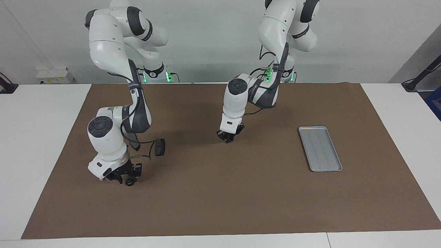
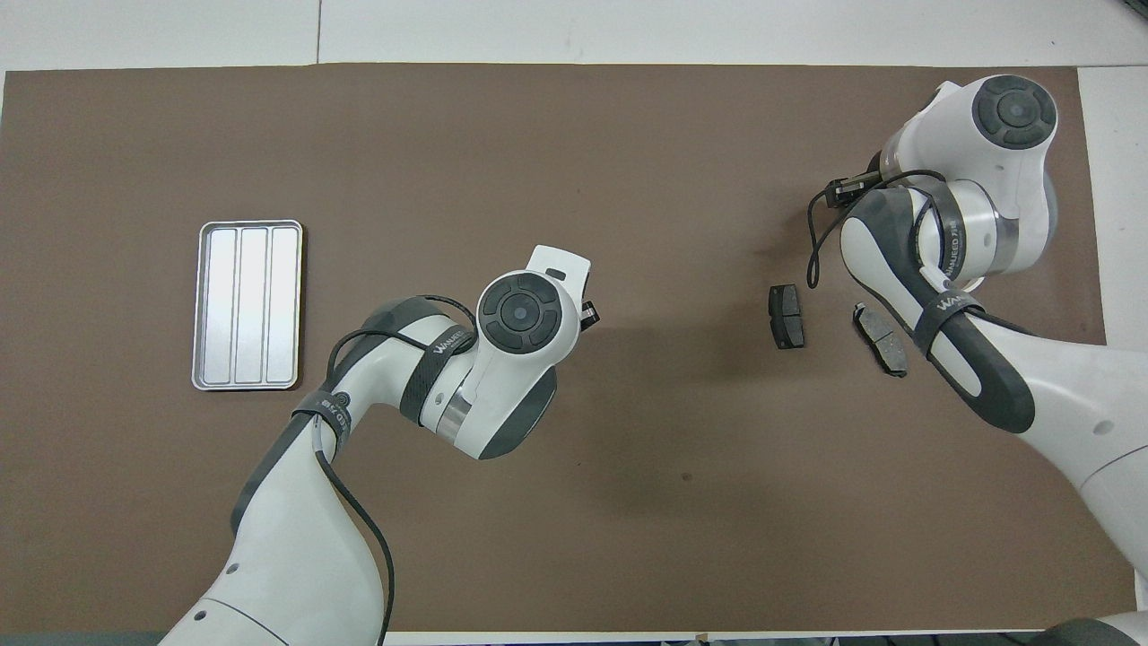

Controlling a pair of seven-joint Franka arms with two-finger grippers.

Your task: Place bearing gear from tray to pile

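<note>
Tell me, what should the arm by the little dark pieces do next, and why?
Probably lift the right gripper straight up. It sits low over the mat with a small dark round part, likely the gear, at its tip near a dark plate. The tray is empty, so the carrying doesn't look done.

1. The tray (image 1: 320, 148) is silver-grey, with lengthwise grooves that split it into pale stripes.
2. The mat (image 1: 220, 193) is plain brown; the surface (image 1: 41, 137) around it is white.
3. The two plates (image 2: 787, 316) are dark grey.
4. Both arms (image 1: 106, 44) are white with dark grey bands and black cables.
5. Each pincer, left pincer (image 1: 228, 137) and right pincer (image 1: 124, 175), is black.
6. Green lights (image 1: 167, 76) glow at the arm bases.
</note>
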